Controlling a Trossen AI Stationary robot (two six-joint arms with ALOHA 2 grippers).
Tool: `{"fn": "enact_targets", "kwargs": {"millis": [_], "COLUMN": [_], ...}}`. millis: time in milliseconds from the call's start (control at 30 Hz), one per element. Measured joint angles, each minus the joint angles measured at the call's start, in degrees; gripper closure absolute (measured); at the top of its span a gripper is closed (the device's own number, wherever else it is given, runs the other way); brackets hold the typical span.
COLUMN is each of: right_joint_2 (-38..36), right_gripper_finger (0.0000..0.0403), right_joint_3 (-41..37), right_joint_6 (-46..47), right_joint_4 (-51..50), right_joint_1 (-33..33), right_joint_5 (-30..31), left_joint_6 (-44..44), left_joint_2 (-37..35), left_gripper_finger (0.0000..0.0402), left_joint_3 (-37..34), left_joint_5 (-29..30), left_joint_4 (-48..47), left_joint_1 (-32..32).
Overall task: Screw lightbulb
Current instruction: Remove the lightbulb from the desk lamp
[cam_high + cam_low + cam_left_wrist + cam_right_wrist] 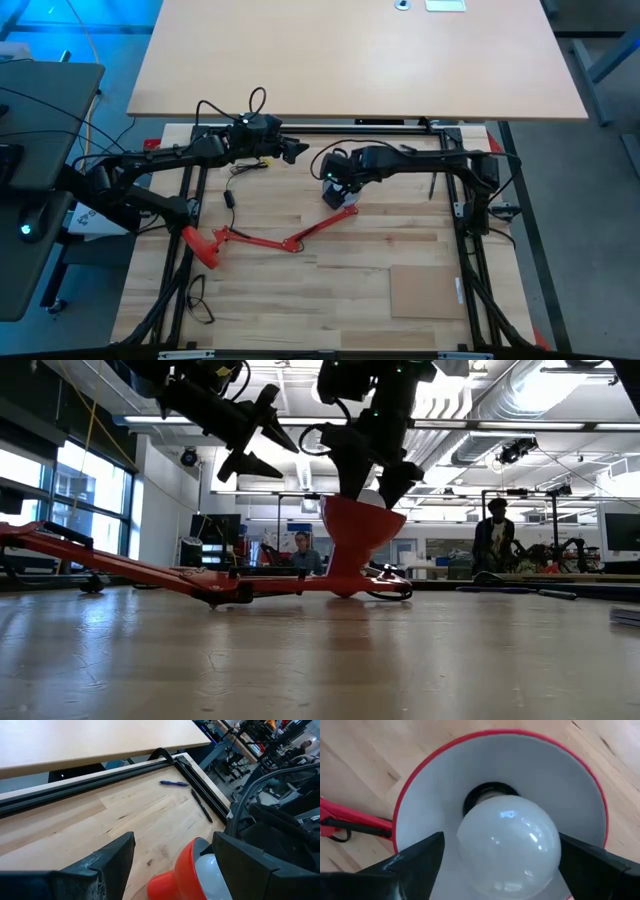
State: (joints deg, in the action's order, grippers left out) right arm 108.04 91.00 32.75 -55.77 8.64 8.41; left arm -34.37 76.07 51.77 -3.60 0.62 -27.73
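Step in hand: seating the lightbulb in the lamp's socket — it looks partly in, with more turning probably needed.

High view: the right gripper [333, 187] hangs directly over the shade end of the red lamp [262, 241], which lies across the counter [350, 290]; the left gripper [292, 151] waits just beside the shade, on the same side as the lamp's long arm.

Low view: the shade [362, 528] stands mouth-up, the right gripper's jaws reaching down into it; the left gripper's jaws stand apart and empty, above the lamp's arm.

Left wrist view: jaws wide apart, nothing between them; beyond them the shade's red rim and a slice of the white bulb inside it.

Right wrist view: the lightbulb [507, 847] sits in the middle of the shade, its base entering the dark socket [490, 795]; the jaws flank the globe on both sides — whether they press the glass I cannot tell.

Next move: close lightly on the globe, then twist about the socket's axis without tipping the shade.
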Motion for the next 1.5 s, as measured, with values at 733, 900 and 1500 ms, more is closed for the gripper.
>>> {"fn": "enact_targets", "kwargs": {"millis": [733, 900, 1500], "right_joint_2": [0.1, 0.1, 0.2], "right_gripper_finger": [0.0158, 0.0159, 0.0101], "right_joint_3": [0.1, 0.1, 0.0], "right_joint_6": [-55.9, -84.2, -81.0], "right_joint_4": [-3.7, -3.0, 3.3], "right_joint_1": [0.9, 1.0, 1.1], "right_joint_5": [2.3, 5.7, 5.5], "left_joint_6": [0.1, 0.1, 1.2], "left_joint_2": [0.0, 0.0, 0.0], "left_gripper_finger": [0.014, 0.014, 0.014], "left_joint_3": [0.0, 0.0, 0.0], "left_joint_5": [0.0, 0.0, 0.2], "left_joint_4": [0.0, 0.0, 0.0], "left_joint_1": [0.0, 0.0, 0.0]}}
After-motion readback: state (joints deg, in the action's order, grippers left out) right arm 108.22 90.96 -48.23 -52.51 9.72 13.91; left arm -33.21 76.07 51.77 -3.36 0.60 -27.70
